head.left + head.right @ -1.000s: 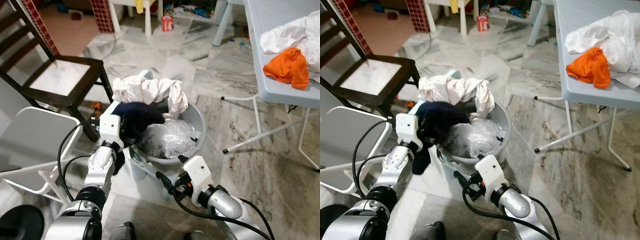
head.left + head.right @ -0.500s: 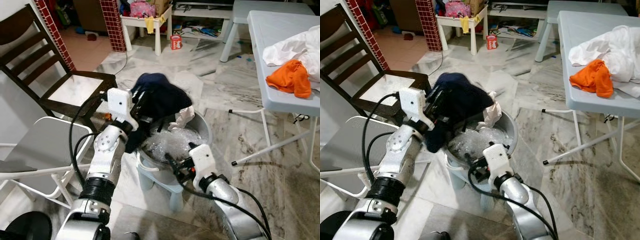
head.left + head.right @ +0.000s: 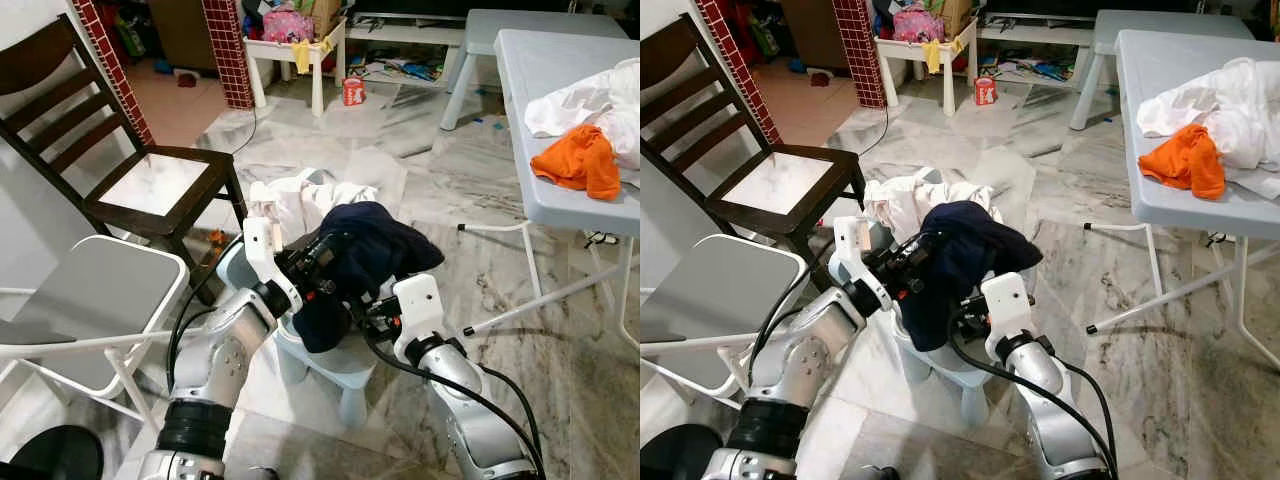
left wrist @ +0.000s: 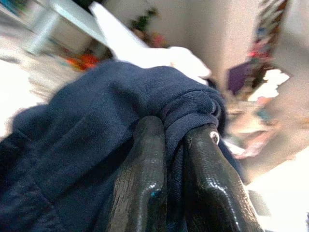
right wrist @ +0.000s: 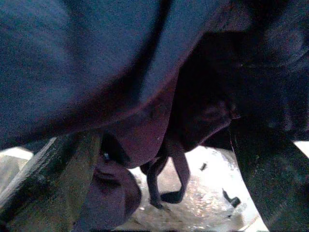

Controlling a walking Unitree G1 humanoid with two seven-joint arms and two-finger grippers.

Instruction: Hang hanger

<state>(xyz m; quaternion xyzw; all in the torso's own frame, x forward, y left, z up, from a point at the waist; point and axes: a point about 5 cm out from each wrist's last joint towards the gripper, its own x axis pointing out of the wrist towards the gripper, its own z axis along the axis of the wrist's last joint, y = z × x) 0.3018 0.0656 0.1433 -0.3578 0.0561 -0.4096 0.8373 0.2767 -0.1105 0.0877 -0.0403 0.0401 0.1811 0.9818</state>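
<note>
Limply draped navy garment [image 3: 365,250], left fingers [image 4: 145,179].

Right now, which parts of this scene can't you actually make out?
- Right gripper: its fingertips are tucked under the navy garment in the eye views, and the right wrist view is dark, so open or shut is unclear.
- Basin: largely covered by the navy garment and the white cloth.
- Hanger: I cannot pick one out.
- Table: cut off by the picture's edge.
- Left gripper: clamps a navy fold; the background is blurred.
</note>
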